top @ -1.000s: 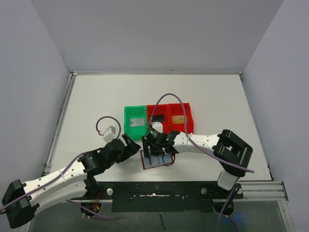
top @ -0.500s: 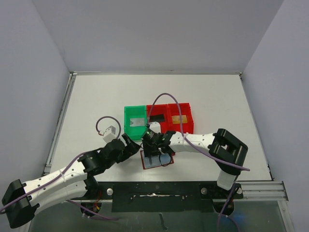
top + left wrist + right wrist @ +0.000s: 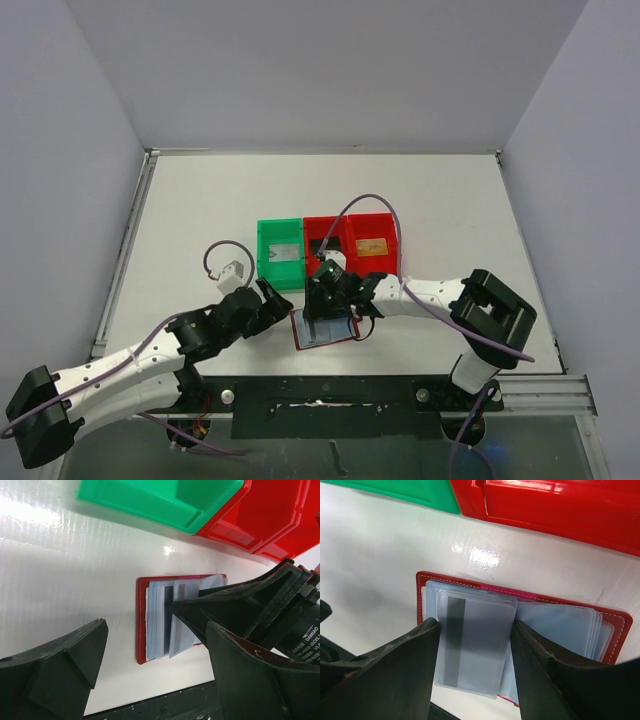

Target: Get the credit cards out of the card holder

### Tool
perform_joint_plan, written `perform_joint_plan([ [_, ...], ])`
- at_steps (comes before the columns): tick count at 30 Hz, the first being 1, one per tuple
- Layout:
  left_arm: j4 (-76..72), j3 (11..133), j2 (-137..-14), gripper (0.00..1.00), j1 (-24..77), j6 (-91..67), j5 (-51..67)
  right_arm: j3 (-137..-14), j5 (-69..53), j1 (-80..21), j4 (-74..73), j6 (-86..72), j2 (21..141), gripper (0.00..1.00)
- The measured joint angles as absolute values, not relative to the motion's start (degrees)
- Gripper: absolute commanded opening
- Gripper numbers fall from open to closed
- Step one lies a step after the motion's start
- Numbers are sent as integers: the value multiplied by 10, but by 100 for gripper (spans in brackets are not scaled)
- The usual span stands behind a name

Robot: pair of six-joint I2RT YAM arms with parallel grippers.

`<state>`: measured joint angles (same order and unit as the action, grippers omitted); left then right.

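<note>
Pulling a card is the step in hand: the card holder (image 3: 422, 580) lies open on the counter (image 3: 200, 220) at 6 o'clock from the red bins (image 3: 347, 230), the right gripper (image 3: 475, 624) straddles a silver-grey card (image 3: 480, 650) still in its clear pocket, pinched or not I cannot tell, and the left gripper (image 3: 155, 630) waits spread at 9 o'clock, so the next move calls for a firm pinch and a straight pull.

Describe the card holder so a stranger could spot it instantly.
On the white table, find the row of green and red bins. Nearer the arms lies the card holder: flat, open, red-edged with pale blue-grey pockets, unlike the deep bins.
</note>
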<state>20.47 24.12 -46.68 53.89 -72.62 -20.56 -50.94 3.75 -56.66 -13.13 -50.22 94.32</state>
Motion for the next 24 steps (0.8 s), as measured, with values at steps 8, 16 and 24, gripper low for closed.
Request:
perform_joint_plan([
  [8, 138, 227, -488, 72, 539, -706, -158, -471, -11, -544, -79, -517, 924, 54],
  [16, -15, 161, -546, 49, 539, -703, -56, -454, -33, -532, -55, -529, 917, 54],
  [24, -140, 123, -581, 39, 539, -719, -1, -449, -37, -532, -47, -530, 917, 54],
])
